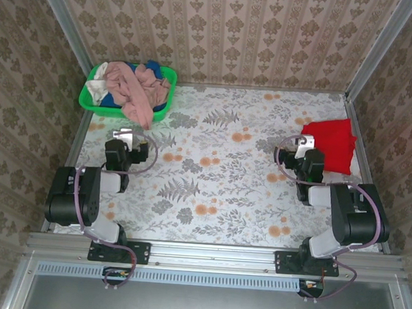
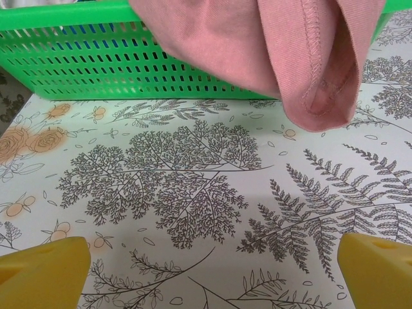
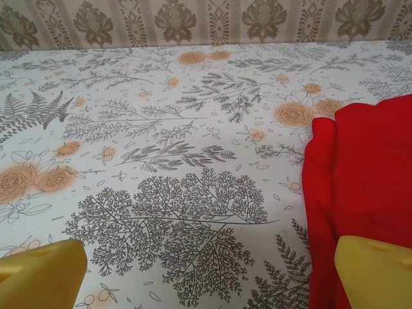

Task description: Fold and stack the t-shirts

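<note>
In the top view the green basket point(image 1: 89, 101) sits in the upper left of the frame, at the far left corner of the flower-printed desk point(image 1: 218, 180). A dusty pink t-shirt point(image 1: 144, 91) is heaped in it, with 1 part hanging over the near rim down to the desk. Blue cloth point(image 1: 154, 68) and white cloth point(image 1: 96, 89) lie bunched with it in the basket. The red t-shirt point(image 1: 332, 143) lies flat on the desk at the right of the frame, well apart from the basket.

The left end effector point(image 1: 126, 136) is just below the basket in the frame, near the hanging pink cloth. In the left wrist view its 2 yellow fingers point(image 2: 40, 275) stand wide apart in the bottom corners with bare desk between them, and the pink sleeve hangs at the upper right.

The right end effector point(image 1: 303, 144) is just left of the red t-shirt. In the right wrist view its fingers sit apart in the bottom corners, holding nothing. The right finger overlaps the red cloth in the lower right of the frame, and I cannot tell whether it touches.
</note>
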### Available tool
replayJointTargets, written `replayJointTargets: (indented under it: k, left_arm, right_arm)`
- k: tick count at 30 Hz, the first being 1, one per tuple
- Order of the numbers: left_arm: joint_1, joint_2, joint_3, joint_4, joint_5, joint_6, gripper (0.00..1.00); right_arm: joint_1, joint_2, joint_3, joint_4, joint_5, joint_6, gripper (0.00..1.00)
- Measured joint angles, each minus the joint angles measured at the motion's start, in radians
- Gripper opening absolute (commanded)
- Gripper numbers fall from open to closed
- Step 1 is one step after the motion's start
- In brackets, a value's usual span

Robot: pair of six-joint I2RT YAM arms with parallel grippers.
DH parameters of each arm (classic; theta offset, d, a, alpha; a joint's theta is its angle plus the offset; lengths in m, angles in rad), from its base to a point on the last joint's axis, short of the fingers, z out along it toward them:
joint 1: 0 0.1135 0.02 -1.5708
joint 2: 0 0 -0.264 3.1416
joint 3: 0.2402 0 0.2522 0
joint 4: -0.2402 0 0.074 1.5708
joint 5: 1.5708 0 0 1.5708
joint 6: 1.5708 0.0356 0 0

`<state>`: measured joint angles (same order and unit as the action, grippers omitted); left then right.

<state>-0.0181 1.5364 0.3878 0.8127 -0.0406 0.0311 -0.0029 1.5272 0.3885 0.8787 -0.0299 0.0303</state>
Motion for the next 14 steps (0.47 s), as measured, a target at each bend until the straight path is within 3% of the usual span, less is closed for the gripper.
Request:
replayJointTargets:
  k: [14]
  left_arm:
    - [0.000, 0.000, 0.000, 0.003, 0.000, 0.000, 1.00]
  right_arm:
    - [0.000, 0.000, 0.002, -0.014, 0.007, 0.000, 1.00]
